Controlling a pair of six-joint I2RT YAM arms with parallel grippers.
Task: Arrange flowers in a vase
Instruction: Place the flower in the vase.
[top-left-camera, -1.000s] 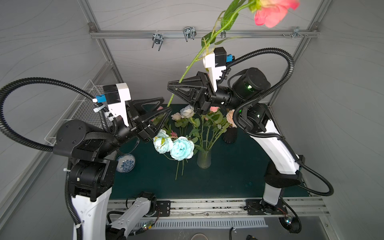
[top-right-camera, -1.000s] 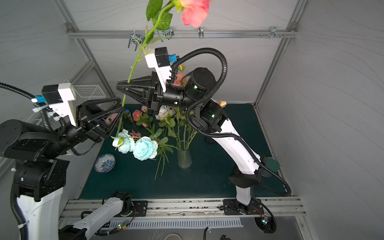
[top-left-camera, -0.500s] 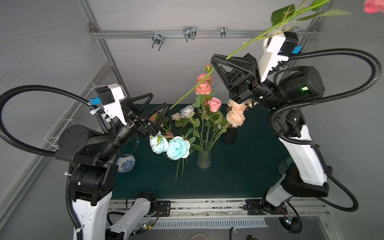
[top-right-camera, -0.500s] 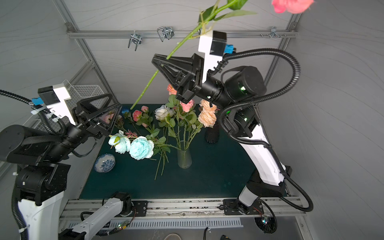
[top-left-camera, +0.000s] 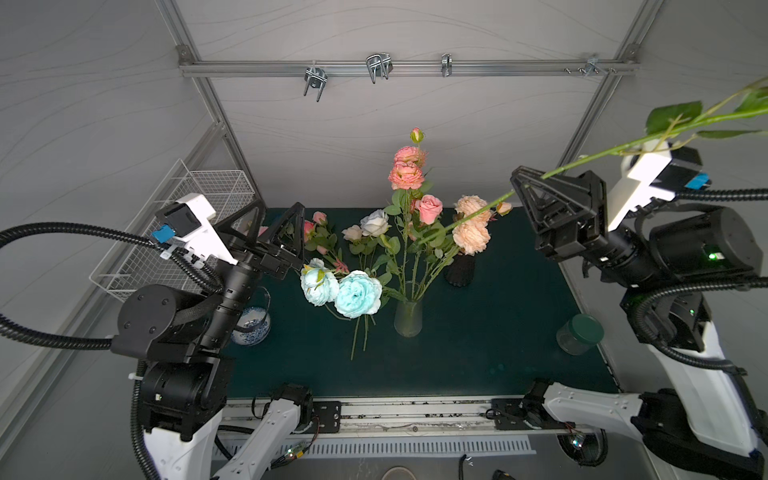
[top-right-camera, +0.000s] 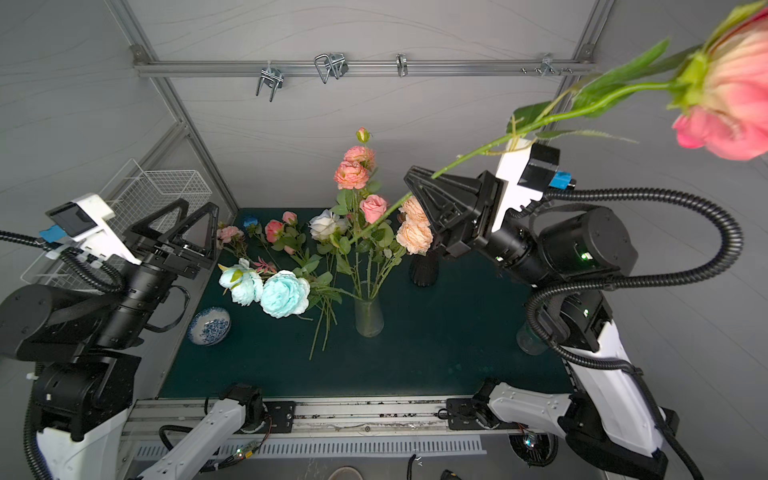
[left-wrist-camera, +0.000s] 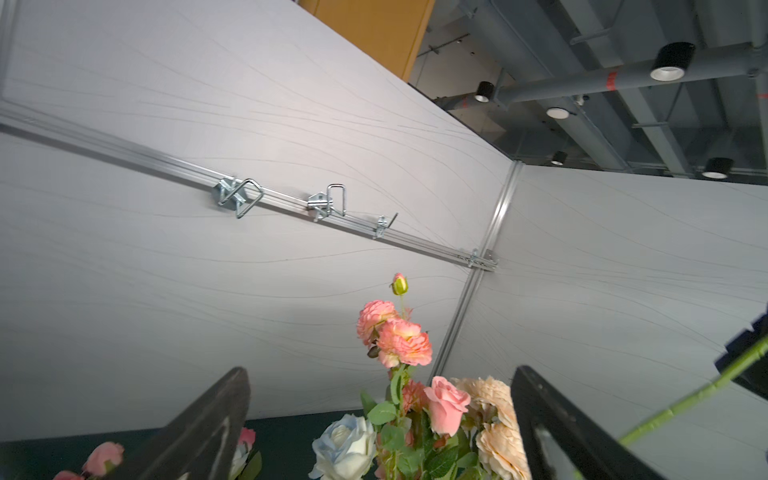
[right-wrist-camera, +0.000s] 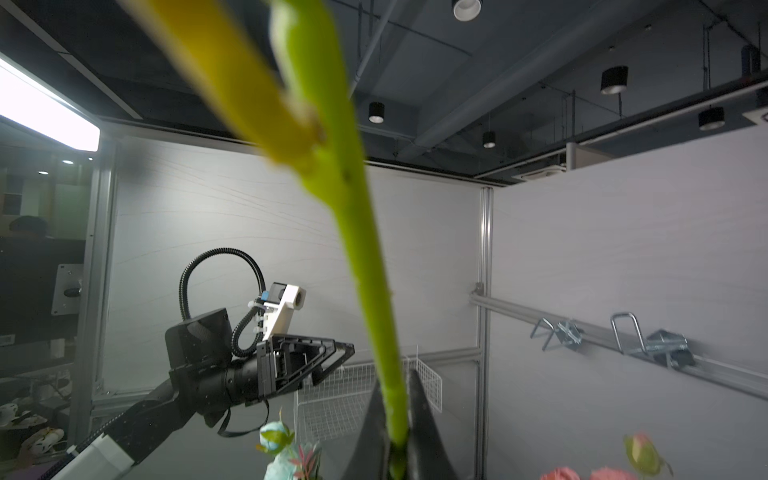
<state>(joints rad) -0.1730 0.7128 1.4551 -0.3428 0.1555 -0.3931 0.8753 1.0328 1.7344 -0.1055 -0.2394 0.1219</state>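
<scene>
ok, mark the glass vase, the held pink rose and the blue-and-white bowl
glass vase (top-left-camera: 408, 324), in a top view, on its clear lower wall.
held pink rose (top-right-camera: 735, 108), in a top view, on the bloom's petals.
blue-and-white bowl (top-right-camera: 209, 327), in a top view, on its patterned inside.

**Cloth petals, glass and bare metal**

The table mat (top-left-camera: 478, 353) looks matt, like felt. The vase (top-left-camera: 408, 320) is clear, faintly frosted glass. The flowers (top-left-camera: 358, 294) have soft, cloth-like petals; the rose stem (right-wrist-camera: 374, 291) is smooth, waxy plastic. The rail (top-left-camera: 498, 67) is bare brushed metal, the bowl (top-right-camera: 209, 326) glossy glazed.
</scene>
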